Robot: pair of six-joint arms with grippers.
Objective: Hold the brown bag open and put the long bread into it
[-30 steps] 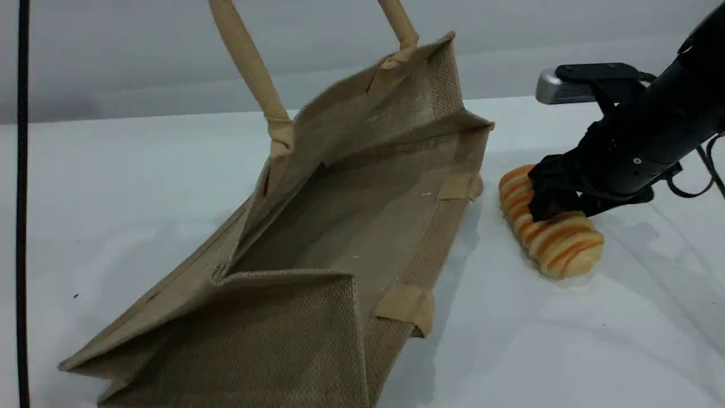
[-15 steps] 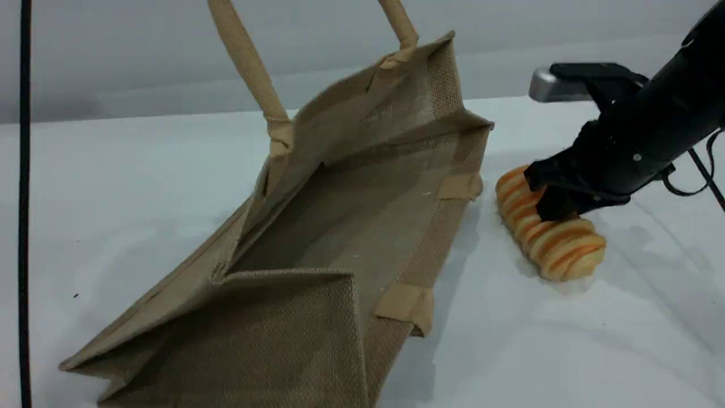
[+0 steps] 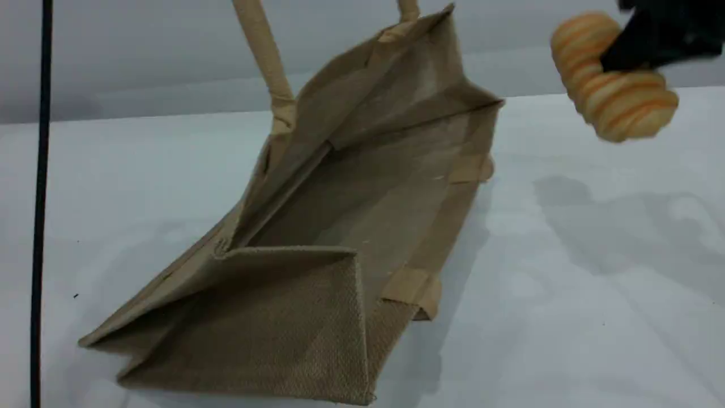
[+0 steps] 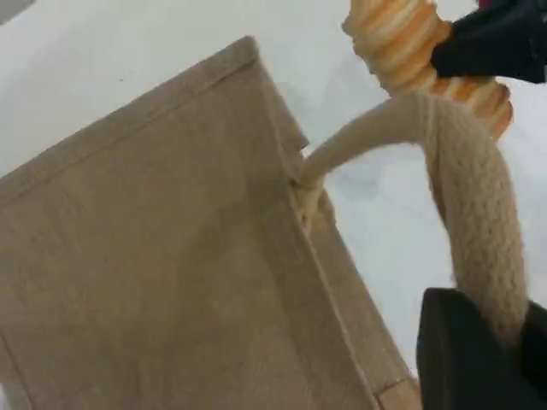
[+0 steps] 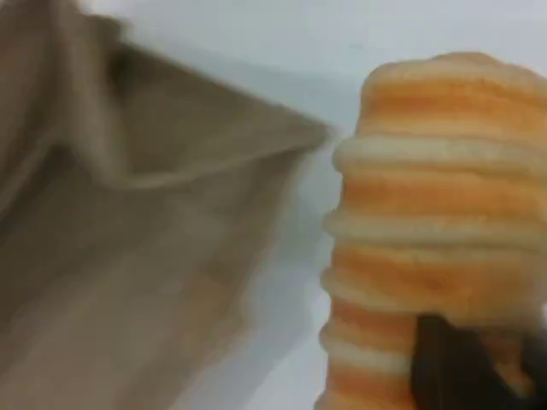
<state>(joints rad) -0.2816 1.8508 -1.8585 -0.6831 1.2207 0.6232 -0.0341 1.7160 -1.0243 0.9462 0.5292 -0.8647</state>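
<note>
The table (image 3: 566, 283) is carrying only the bag (image 3: 317, 238), which is lying tilted on its side with its mouth gaping toward the upper right of the scene view. One wall is being hoisted by its handle (image 4: 466, 196), so the opening is standing wide and the inside is showing bare; nothing is sitting in it yet.

The left gripper (image 4: 479, 359) is out of the scene view, but its wrist view shows the dark fingertip pinching the handle's rope loop, jaws closed on it. That half of the job, holding the bag open, appears to be in hand.

The right gripper (image 3: 651, 39) is hanging at the top right of the scene view with its jaws clamped on the bread (image 3: 614, 76). The loaf is riding in the air, clear of the table and casting a shadow on it, to the right of the bag's upper corner and apart from it.

So the pick looks done. By my reading, what is left is carrying the bread over the mouth, lowering it in and letting go.
</note>
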